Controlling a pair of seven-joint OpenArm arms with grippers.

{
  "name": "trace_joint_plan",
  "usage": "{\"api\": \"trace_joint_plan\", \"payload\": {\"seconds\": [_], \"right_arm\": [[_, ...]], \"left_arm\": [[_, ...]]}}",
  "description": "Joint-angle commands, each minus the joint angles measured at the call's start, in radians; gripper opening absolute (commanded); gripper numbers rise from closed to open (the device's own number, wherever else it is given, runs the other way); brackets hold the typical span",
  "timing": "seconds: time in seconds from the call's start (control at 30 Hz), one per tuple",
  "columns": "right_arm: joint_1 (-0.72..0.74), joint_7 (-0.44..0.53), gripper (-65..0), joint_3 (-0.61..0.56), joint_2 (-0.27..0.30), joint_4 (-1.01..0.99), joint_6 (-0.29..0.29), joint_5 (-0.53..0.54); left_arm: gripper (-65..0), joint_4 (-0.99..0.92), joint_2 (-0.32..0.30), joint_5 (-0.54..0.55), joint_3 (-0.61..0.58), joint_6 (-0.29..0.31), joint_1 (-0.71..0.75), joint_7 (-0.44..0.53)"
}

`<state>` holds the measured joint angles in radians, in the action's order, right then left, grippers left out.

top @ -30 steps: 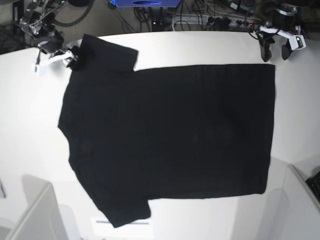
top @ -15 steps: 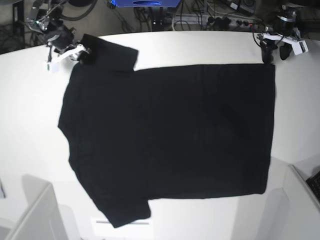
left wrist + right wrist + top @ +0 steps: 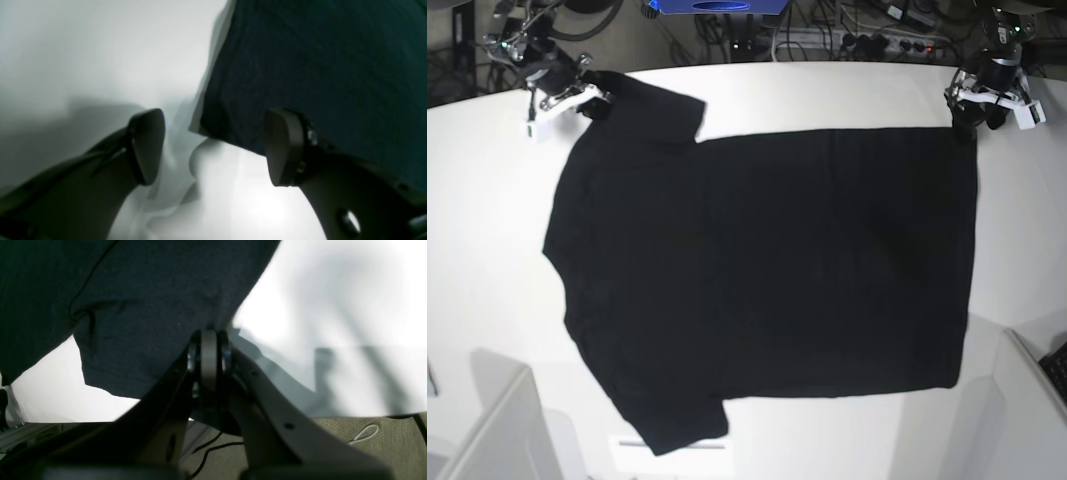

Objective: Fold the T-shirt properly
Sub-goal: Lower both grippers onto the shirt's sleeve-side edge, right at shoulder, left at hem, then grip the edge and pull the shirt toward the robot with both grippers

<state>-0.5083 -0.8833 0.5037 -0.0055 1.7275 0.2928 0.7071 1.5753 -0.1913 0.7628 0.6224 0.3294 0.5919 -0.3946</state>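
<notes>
The black T-shirt [image 3: 767, 270] lies flat on the white table [image 3: 487, 250], plain side up, sleeves toward the left of the base view. My right gripper [image 3: 592, 98] is at the far sleeve's outer corner. In the right wrist view it [image 3: 208, 355] is shut, pinching the edge of the sleeve [image 3: 150, 306]. My left gripper [image 3: 972, 110] stands at the far hem corner. In the left wrist view it [image 3: 213, 146] is open, with the corner of the T-shirt [image 3: 317, 66] lying between its fingers [image 3: 146, 146].
Cables and power strips [image 3: 867, 35] run behind the table's far edge. Grey box-like structures stand at the near left [image 3: 497, 430] and near right [image 3: 1027, 400]. Floor with a cable [image 3: 367, 436] shows past the table edge in the right wrist view.
My right gripper moved up onto the far sleeve corner and shut on it. My left gripper lowered at the hem corner and stayed open.
</notes>
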Motion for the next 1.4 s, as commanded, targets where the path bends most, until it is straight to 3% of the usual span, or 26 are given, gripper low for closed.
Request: {"api": "trace_joint_plan", "payload": {"seconds": [0.0,0.17,0.37,0.57,0.67,0.93,1.37], "right_arm": [[-0.010,-0.035,-65.0,0.000,0.002,0.002,-0.008,-0.027],[-0.010,-0.033,-65.0,0.000,0.002,0.002,-0.008,-0.027],[-0.008,-0.030,-65.0,-0.001,0.026,0.004,-0.008,-0.028],[-0.011,-0.029,-65.0,-0.001,0.043,0.004,-0.008,-0.028],[-0.016,-0.027,-65.0,-0.001,0.043,0.012,-0.008,-0.028],[-0.059,-0.027,-65.0,-0.001,0.043,0.067,-0.008,-0.027],[-0.163,-0.027,-65.0,0.000,0.037,0.184,-0.008,-0.019]], "left_arm": [[-20.2,0.012,-0.010,0.011,0.004,0.006,-0.005,0.021],[-22.9,-0.042,0.005,0.005,0.004,0.006,-0.040,0.021],[-47.2,-0.075,0.002,0.007,-0.051,0.006,-0.043,0.021],[-53.5,-0.075,0.003,0.010,-0.055,0.006,-0.065,0.021],[-65.0,-0.071,0.002,0.010,-0.057,0.006,-0.063,0.021],[-65.0,-0.040,-0.024,0.004,-0.048,0.006,-0.007,0.027],[-65.0,0.202,-0.024,0.004,0.017,0.006,0.216,0.024]]}}
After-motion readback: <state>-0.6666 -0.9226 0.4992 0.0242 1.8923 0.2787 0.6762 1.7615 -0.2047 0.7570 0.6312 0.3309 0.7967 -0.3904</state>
